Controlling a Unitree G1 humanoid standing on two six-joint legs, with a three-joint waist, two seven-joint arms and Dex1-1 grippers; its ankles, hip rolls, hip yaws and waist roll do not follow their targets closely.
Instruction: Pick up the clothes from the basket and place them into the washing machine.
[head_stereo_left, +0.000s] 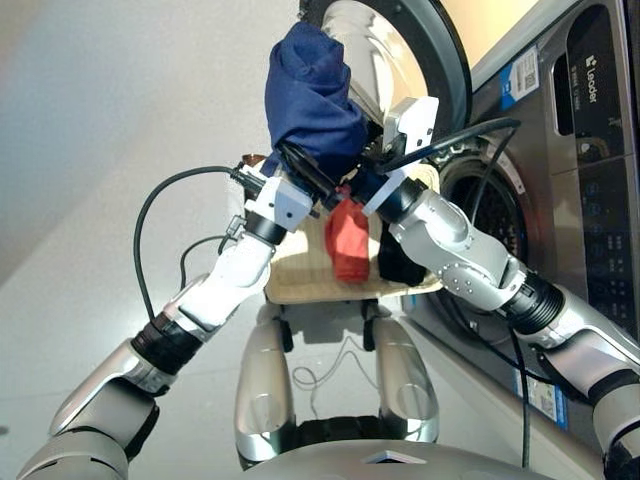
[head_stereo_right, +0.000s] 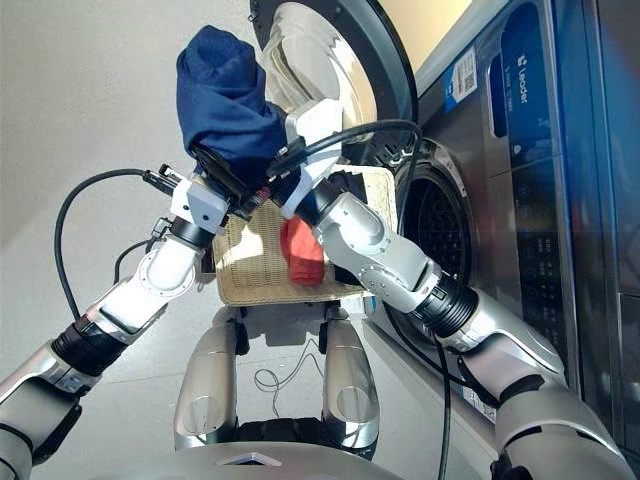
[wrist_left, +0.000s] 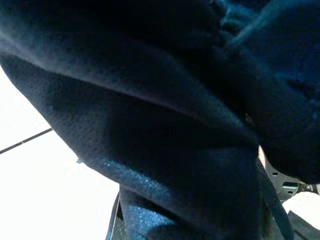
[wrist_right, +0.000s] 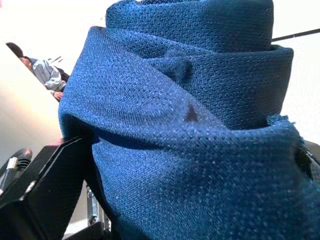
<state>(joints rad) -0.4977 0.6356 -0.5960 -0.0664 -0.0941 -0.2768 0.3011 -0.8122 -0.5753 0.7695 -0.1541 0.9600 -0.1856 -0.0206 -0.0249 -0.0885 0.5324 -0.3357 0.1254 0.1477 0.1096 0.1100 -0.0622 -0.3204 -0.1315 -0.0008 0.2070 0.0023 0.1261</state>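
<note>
A navy blue garment (head_stereo_left: 310, 90) is held up as a bunched bundle above the basket (head_stereo_left: 300, 275), level with the open door (head_stereo_left: 400, 50) of the washing machine (head_stereo_left: 560, 200). My left gripper (head_stereo_left: 300, 168) is shut on the bundle's lower end. My right gripper (head_stereo_left: 368, 160) presses against the same bundle from the machine's side, and the navy cloth (wrist_right: 190, 130) fills its wrist view. A coral red garment (head_stereo_left: 348, 240) and a black garment (head_stereo_left: 400, 262) lie in the cream woven basket below my arms. The drum opening (head_stereo_left: 490, 210) is behind my right forearm.
The basket rests on a low stand right in front of the machine. Black cables (head_stereo_left: 150, 230) loop off both wrists. Pale floor (head_stereo_left: 100, 120) spreads to the left. A person (wrist_right: 47, 75) bends over far off in the right wrist view.
</note>
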